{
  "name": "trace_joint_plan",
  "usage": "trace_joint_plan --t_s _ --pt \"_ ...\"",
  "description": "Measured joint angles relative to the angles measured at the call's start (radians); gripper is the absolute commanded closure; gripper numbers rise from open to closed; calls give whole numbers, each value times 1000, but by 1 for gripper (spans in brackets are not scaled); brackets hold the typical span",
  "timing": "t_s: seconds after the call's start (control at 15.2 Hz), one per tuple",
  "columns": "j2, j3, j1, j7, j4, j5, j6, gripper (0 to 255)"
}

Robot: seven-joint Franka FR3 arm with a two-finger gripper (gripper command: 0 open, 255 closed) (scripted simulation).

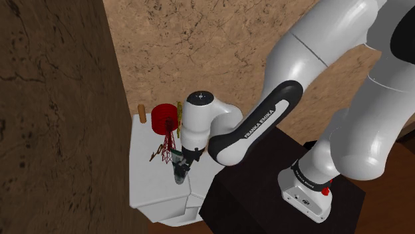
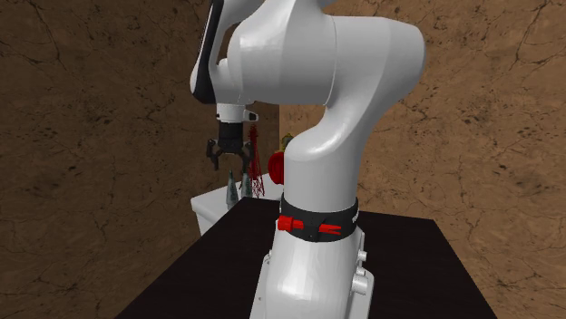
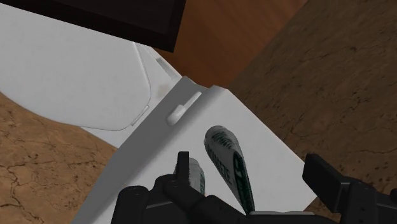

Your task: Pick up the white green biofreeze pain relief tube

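The white and green tube (image 3: pixel 224 157) stands upright on the white top of a toilet tank (image 3: pixel 159 165), near the tank's edge. My gripper (image 3: pixel 249 167) hangs open just above it. The tube sits between the two fingers, closer to one finger (image 3: pixel 181 170), and I see no contact with either. In the shoulder view the gripper (image 1: pixel 181 159) points down at the tube (image 1: pixel 179 173) on the white tank (image 1: pixel 143 179). The second exterior view shows the fingers of the gripper (image 2: pixel 229 165) spread above the tube (image 2: pixel 231 192).
Behind the tube stand a red wire-frame figure (image 1: pixel 166 143), a red cylinder (image 1: pixel 163 118), a thin yellow-green item (image 1: pixel 178 113) and a tan peg (image 1: pixel 141 113). A flush lever (image 3: pixel 183 108) sticks out of the tank's side. The black stand (image 1: pixel 253 199) adjoins the tank; brown walls enclose it.
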Motion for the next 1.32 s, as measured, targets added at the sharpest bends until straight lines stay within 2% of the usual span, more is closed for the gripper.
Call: trace_joint_plan --t_s 0.33,0.4,1.06,1.32 --pt "76 -35 28 41 11 -57 61 0" --pt "82 -38 30 42 12 -62 66 255" --pt "86 -42 31 44 12 -66 72 255" --pt "39 -15 11 20 8 -30 30 255"
